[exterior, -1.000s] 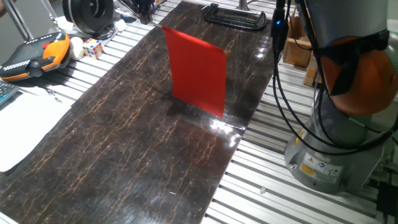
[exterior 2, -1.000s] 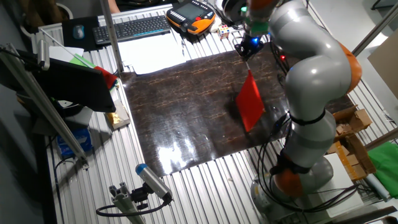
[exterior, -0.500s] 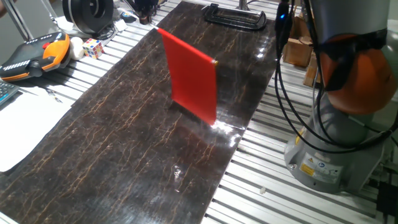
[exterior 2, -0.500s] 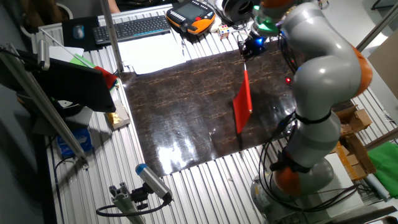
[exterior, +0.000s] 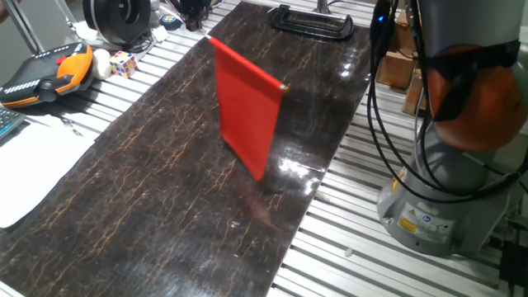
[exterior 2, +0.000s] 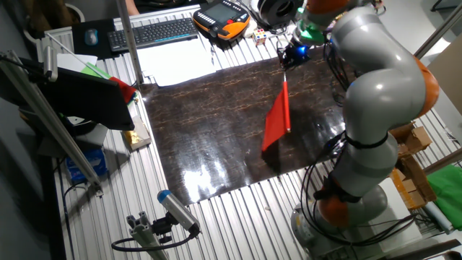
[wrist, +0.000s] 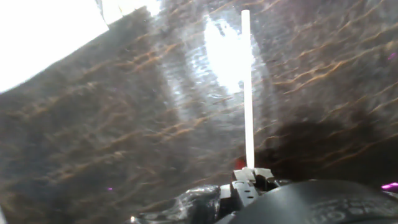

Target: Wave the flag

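Flag held aloft over the dark marbled table

My pincer (exterior 2: 287,58) is clamped on the white stick of the flag (exterior 2: 276,121); in the hand view the stick (wrist: 247,93) runs from my fingers toward 12 o'clock; the red sheet hangs clear above the table (exterior: 148,190); beyond it, toward 12 o'clock, a black clamp (exterior: 312,21) lies at the far edge.

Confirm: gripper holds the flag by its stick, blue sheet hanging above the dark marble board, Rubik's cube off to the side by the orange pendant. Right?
Not quite: the flag has a red sheet, not blue, as both fixed views show. The rest stands: the gripper holds it by the stick above the dark marble board, with the Rubik's cube by the orange pendant.
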Robot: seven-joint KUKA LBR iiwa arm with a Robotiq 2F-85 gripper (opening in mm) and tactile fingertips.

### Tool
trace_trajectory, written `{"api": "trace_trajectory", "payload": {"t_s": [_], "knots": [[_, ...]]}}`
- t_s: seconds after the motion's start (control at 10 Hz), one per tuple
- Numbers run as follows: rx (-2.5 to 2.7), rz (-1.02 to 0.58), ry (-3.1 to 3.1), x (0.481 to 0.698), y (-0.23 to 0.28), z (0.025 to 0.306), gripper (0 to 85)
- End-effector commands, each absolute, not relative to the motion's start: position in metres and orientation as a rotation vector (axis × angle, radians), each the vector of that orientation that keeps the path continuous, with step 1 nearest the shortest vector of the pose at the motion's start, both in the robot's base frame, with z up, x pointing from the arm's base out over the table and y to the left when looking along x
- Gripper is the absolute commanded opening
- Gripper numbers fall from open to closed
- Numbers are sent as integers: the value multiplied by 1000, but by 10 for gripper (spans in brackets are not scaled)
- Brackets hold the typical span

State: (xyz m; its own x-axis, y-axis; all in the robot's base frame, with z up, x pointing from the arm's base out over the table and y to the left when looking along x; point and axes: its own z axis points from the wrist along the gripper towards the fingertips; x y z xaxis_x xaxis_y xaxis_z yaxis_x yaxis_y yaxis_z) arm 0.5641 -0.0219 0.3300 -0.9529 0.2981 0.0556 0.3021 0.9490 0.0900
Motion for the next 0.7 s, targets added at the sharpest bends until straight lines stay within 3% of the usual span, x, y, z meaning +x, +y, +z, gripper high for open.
{"api": "trace_trajectory", "payload": {"t_s": [0.0,0.6], "knots": [[-28,91,-3091,565,-25,331,7],[498,738,-2994,569,-54,338,7]]}}
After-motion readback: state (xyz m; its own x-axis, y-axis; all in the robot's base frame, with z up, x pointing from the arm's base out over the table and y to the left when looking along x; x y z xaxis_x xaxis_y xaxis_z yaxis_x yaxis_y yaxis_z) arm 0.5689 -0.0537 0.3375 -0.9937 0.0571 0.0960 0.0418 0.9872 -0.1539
